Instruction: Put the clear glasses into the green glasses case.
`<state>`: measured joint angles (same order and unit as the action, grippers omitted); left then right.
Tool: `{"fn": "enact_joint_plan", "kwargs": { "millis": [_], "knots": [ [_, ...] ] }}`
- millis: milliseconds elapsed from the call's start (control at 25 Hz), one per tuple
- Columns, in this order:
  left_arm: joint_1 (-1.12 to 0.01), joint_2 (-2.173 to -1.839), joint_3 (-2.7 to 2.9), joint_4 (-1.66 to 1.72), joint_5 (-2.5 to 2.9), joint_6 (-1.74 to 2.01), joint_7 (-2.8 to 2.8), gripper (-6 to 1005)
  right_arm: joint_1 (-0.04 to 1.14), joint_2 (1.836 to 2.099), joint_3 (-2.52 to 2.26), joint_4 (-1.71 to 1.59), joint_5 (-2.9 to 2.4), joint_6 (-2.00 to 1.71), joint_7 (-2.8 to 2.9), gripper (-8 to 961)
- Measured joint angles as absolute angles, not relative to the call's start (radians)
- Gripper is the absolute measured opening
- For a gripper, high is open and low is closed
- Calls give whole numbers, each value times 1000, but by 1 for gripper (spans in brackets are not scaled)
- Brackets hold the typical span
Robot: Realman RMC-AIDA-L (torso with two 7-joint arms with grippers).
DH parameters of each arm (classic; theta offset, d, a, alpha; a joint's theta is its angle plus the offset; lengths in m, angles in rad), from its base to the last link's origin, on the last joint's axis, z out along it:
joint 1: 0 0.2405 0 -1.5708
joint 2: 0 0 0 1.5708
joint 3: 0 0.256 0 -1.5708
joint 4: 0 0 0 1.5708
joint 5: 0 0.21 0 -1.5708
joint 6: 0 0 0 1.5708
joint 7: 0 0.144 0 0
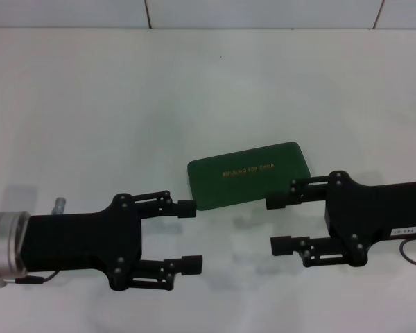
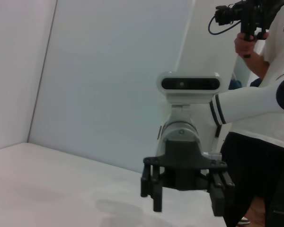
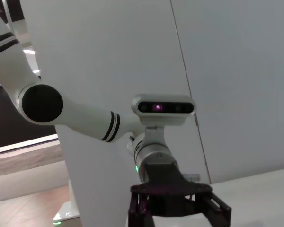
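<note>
The green glasses case point(image 1: 249, 175) lies closed on the white table, gold lettering up, slightly right of the middle. My left gripper point(image 1: 191, 236) hovers open just in front of the case's left end, its upper finger near the case's corner. Facing it, my right gripper point(image 1: 277, 223) is open in front of the case's right end, and its upper finger overlaps the case's front edge. Nothing sits between either pair of fingers. The left wrist view shows the right gripper point(image 2: 187, 189) head-on, and the right wrist view shows the left gripper point(image 3: 177, 208). The clear glasses are not visible.
The white table point(image 1: 125, 104) stretches wide behind the case to a tiled wall. In the left wrist view a person point(image 2: 260, 42) holding a camera stands behind the right arm, beside the table.
</note>
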<state>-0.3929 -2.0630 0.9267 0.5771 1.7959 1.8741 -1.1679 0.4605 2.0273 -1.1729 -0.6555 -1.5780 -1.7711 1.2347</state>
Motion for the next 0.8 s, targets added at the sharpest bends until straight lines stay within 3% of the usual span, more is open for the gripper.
{"fn": "enact_joint_plan", "kwargs": {
  "millis": [800],
  "knots": [
    [-390, -2041, 922, 577, 1796, 1876, -1178, 803, 447, 2028, -1218, -647, -1541, -1746, 1222, 606]
  ]
}}
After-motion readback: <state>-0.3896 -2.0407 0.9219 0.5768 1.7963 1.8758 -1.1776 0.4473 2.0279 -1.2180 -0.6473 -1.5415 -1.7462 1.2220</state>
